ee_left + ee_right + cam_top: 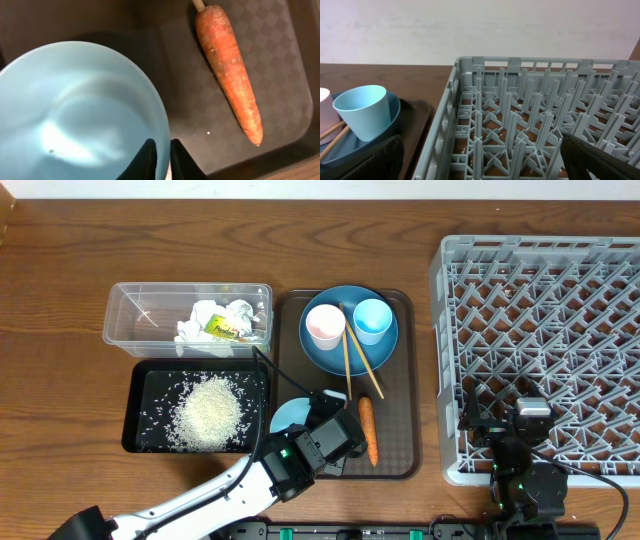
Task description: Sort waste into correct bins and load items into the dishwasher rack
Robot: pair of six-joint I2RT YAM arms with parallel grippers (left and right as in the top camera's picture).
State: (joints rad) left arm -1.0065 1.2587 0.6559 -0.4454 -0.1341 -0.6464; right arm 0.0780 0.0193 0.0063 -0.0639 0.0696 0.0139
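Note:
My left gripper is shut on the rim of the pale blue bowl at the near left of the brown tray. In the left wrist view the fingers pinch the bowl. The orange carrot lies just right of it. The blue plate holds the pinkish cup, the light blue cup and the chopsticks. My right gripper is open and empty over the near left corner of the grey rack; its fingers are spread wide.
The clear tub at the back left holds paper wads and a yellow-green wrapper. The black bin in front of it holds a pile of rice. The right wrist view shows the rack and the light blue cup.

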